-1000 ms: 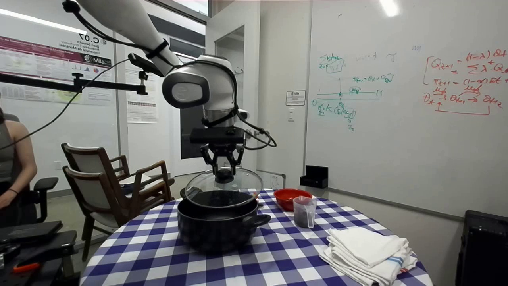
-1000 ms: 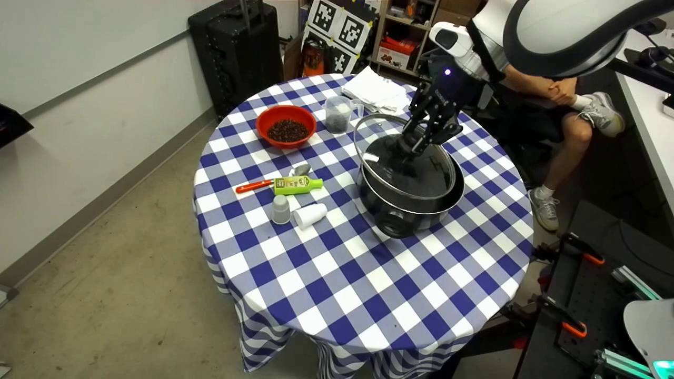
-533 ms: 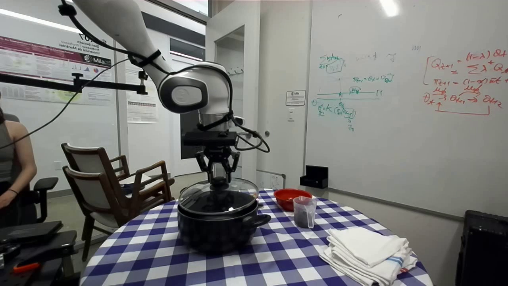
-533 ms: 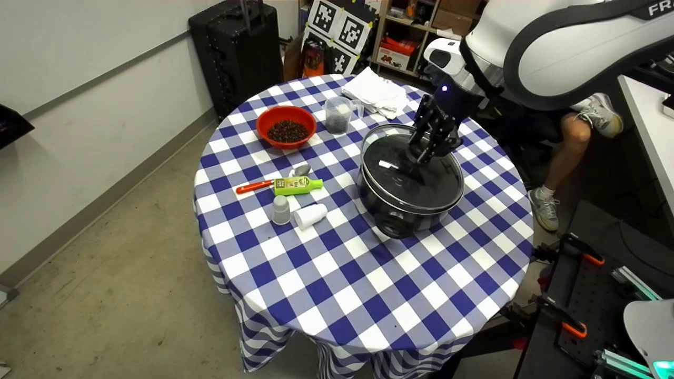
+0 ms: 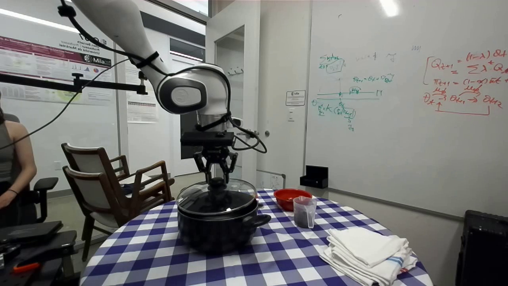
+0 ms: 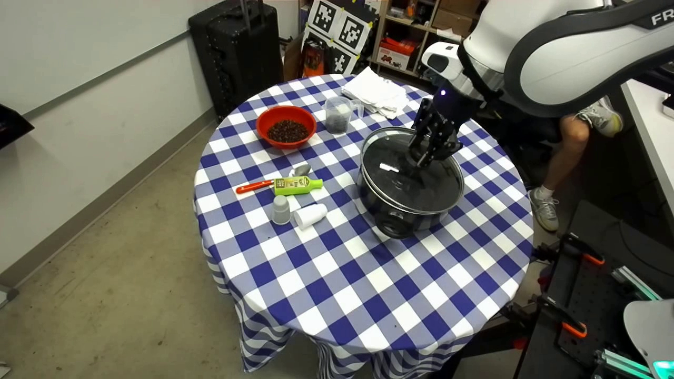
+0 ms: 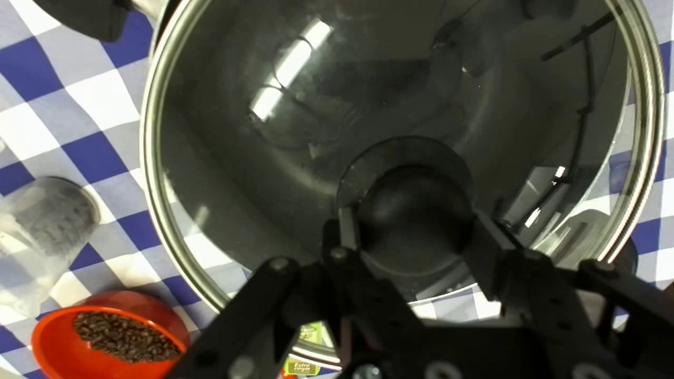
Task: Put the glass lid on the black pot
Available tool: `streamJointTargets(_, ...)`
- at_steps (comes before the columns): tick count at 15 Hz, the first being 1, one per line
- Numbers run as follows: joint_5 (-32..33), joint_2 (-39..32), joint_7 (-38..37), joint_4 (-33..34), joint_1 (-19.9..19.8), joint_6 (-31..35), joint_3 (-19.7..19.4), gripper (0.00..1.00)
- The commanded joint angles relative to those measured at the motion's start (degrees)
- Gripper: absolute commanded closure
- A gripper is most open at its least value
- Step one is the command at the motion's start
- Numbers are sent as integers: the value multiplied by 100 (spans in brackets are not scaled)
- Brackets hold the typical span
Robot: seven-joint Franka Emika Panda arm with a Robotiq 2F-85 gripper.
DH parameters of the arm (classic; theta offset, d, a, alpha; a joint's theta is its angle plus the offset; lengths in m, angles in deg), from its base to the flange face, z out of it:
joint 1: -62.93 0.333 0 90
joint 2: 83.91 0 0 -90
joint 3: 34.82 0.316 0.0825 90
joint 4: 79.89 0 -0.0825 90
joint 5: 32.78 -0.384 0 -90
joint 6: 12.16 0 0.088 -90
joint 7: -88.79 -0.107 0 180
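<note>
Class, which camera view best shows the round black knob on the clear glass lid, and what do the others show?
The wrist view: it shows the round black knob large, from above, between the fingertips of the black gripper. Both exterior views show it only small, partly merging with the dark gripper.

In an exterior view, the lid (image 6: 403,187) is over the pot (image 6: 413,221); the bottle (image 6: 294,185) lies left of the pot, towels (image 6: 376,92) behind, bowl (image 6: 285,112) left-behind.

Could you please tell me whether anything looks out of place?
The glass lid looks tilted over the black pot, one edge raised; on the tablecloth, a white container lies on its side, possibly knocked over.
</note>
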Motion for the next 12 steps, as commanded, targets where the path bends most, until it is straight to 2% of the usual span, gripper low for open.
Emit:
streamJointTargets(1, 207, 149, -243, -30, 44, -126, -11, 74)
streamJointTargets(12, 176, 82, -218, -36, 15, -140, 2, 74)
